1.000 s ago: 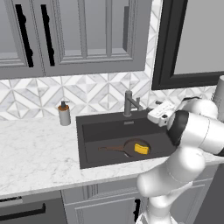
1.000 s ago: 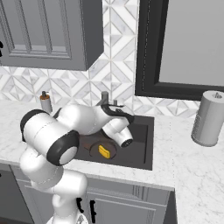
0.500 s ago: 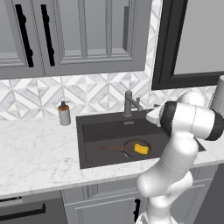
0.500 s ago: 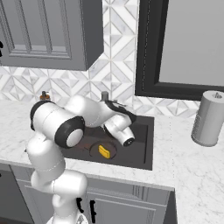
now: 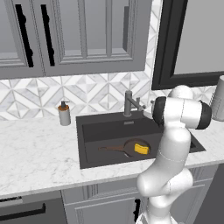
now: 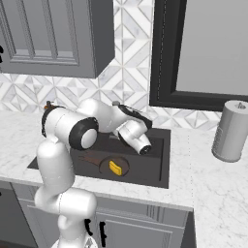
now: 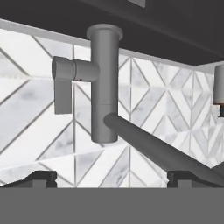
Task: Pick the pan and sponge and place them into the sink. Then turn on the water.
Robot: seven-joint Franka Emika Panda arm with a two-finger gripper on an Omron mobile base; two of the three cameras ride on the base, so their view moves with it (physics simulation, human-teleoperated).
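My gripper [image 7: 112, 177] stands wide with nothing between its two dark tips, which rise at the bottom of the hand view on either side of the faucet [image 7: 104, 83]; the faucet's upright grey post fills the middle of that view, its handle block hanging off a short side arm and its spout running away toward one lower corner, patterned tile behind it. From the left base view I see my hand reaching in toward the faucet [image 5: 129, 103] at the back rim of the sink [image 5: 87, 131], though my own forearm hides the fingers there. Working left to right along the counter [image 5: 35, 153]: a small soap bottle [image 5: 64, 113] stands at the back edge of the counter, just left of the sink's back left corner; then comes the dark basin itself; inside it, on the floor toward the front right, the pan [image 5: 131, 148] lies flat with its long handle pointing toward the left wall; the sponge [image 5: 141, 148] rests yellow side up inside the pan, on its right part. In the right base view the pan [image 6: 116, 167] and sponge [image 6: 115, 168] sit the same way near the sink's [image 6: 162, 160] front wall. I see no stream from the spout. Well to the right, near the back edge of the counter, a grey cylindrical canister [image 6: 232, 131] stands upright.
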